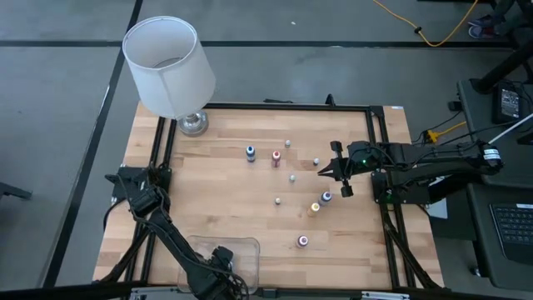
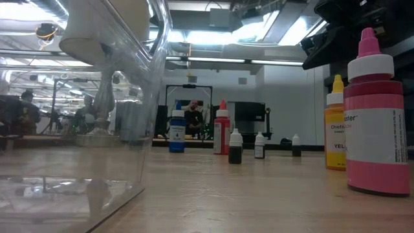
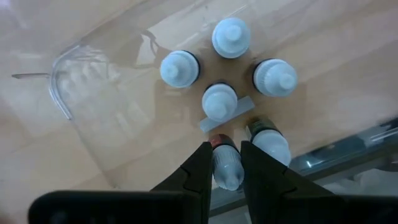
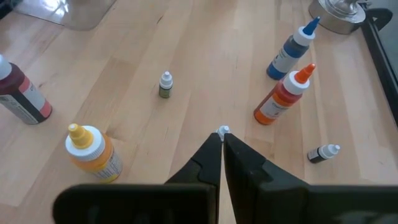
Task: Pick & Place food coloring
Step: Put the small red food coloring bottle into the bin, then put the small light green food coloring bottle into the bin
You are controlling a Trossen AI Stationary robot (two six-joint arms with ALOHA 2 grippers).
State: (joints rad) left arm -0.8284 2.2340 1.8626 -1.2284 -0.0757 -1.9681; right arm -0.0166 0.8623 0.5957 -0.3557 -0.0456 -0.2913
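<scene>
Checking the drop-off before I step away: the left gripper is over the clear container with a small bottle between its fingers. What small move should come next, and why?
Probably open the left gripper and release. It holds a small bottle over the clear container, where five pale-capped bottles already stand. The right gripper waits shut above the table.

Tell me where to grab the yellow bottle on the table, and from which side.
Grip the yellow bottle around its labelled round body, just below the shoulder, coming down from above with one finger on either side. It stands upright, and its nozzle cap tapers too narrow for a sure hold.
</scene>
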